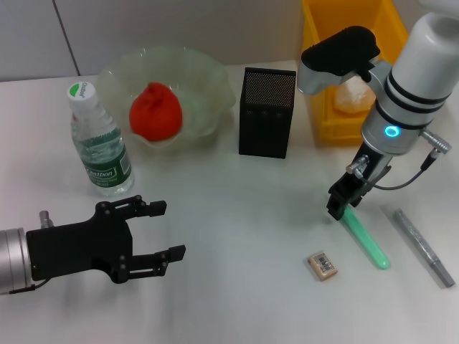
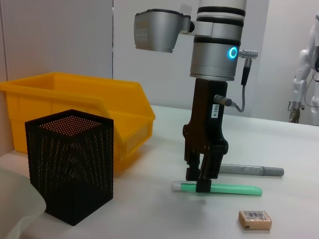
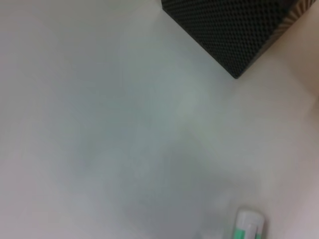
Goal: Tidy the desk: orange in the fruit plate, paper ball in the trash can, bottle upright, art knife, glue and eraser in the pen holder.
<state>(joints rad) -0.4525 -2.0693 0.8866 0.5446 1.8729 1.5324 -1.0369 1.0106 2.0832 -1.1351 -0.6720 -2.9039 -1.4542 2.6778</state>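
Observation:
The orange (image 1: pixel 154 112) lies in the pale-green fruit plate (image 1: pixel 208 75). To its left the bottle (image 1: pixel 100 143) stands upright. Inside the yellow trash can (image 1: pixel 320 115) rests the paper ball (image 1: pixel 350 97). My right gripper (image 1: pixel 343 208) (image 2: pixel 198 183) points straight down to the right of the pen holder (image 1: pixel 267 111) (image 2: pixel 70 172), shut on one end of the green glue (image 1: pixel 367 242) (image 2: pixel 229 189), which lies flat on the table. The grey art knife (image 1: pixel 423 247) (image 2: pixel 251 171) and the tan eraser (image 1: pixel 323 265) (image 2: pixel 255 219) lie close by. At the front left, my left gripper (image 1: pixel 171 231) hovers open and empty.
The white desk's back edge meets a grey wall just behind the plate and the bin. In the right wrist view a corner of the pen holder (image 3: pixel 224 30) and the white end of the glue (image 3: pixel 247 226) appear.

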